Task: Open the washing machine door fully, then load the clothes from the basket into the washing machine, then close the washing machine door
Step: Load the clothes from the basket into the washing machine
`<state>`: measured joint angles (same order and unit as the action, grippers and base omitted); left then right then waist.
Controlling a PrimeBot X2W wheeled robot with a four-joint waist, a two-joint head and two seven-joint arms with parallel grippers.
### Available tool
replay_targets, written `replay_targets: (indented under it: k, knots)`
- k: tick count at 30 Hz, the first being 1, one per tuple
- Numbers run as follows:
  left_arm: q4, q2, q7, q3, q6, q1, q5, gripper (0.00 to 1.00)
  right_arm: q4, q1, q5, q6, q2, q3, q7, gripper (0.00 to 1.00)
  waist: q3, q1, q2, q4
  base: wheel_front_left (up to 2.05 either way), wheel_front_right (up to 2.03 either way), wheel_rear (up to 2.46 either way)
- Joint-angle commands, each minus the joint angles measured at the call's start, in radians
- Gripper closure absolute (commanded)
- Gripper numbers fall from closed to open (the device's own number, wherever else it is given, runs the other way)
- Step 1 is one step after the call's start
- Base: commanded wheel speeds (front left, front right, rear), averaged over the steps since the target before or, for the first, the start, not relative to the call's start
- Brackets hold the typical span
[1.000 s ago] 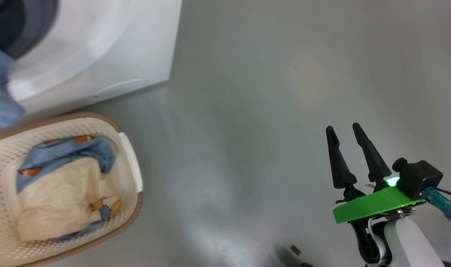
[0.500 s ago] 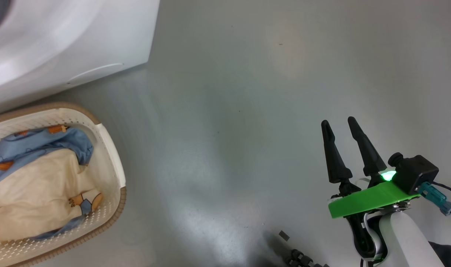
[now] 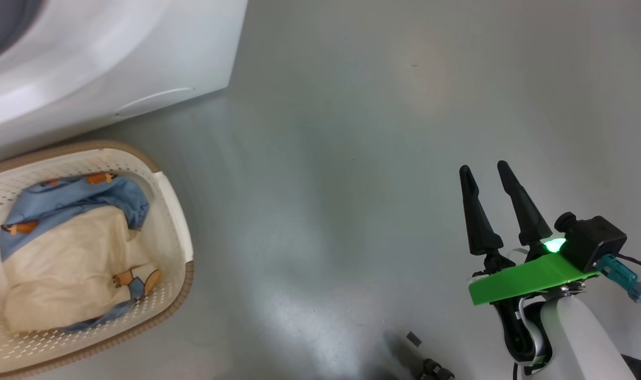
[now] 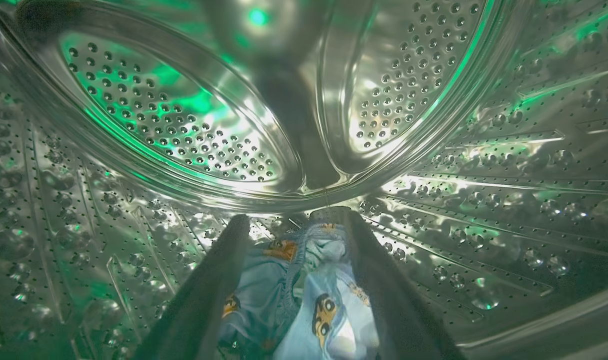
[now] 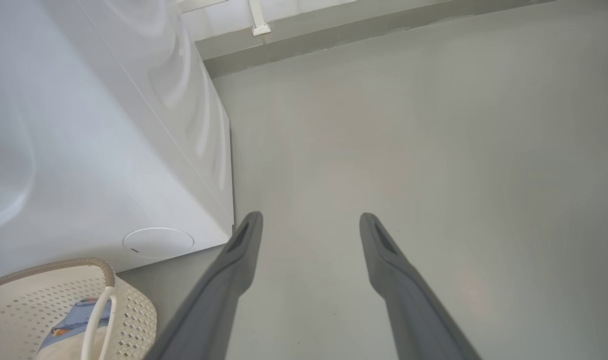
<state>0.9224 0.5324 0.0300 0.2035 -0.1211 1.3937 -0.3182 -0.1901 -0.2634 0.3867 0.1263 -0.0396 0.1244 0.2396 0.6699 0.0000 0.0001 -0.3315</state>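
In the washing machine's (image 3: pixel 114 63) drum (image 4: pixel 183 130) the left hand (image 4: pixel 287 217) stands wide, freeing the blue garment (image 4: pixel 304 295) between its fingers (image 4: pixel 208 300); the right hand (image 3: pixel 484 167) idles wide over the floor (image 3: pixel 352 132); 2 clothes (image 3: pixel 67 253) wait in the basket (image 3: pixel 179 216).

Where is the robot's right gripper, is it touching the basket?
Apart. The head view shows the right gripper over bare floor, far from the basket, with a wide stretch of floor between them.
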Motion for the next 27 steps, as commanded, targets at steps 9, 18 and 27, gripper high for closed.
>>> replay_targets:
  k: [9,18,27]
  knots:
    - [0.011,0.008,-0.051,0.000,-0.001,-0.075,-0.021,0.00,0.028,0.009,-0.019,0.004,-0.011,-0.022,-0.004,0.00,-0.042,0.0000,-0.0001,0.046,0.00,0.00,0.00]
    - [-0.002,-0.057,-0.153,-0.006,-0.027,-0.249,-0.057,0.00,0.048,0.048,-0.051,0.004,-0.011,-0.075,-0.038,0.00,-0.134,0.0000,-0.0001,0.094,0.00,0.00,0.00]
    - [-0.140,-0.138,-0.258,-0.034,-0.051,-0.464,-0.114,0.00,0.091,0.116,-0.065,0.004,-0.011,-0.129,-0.083,0.00,-0.234,0.0000,-0.0001,0.155,0.00,0.00,0.00]
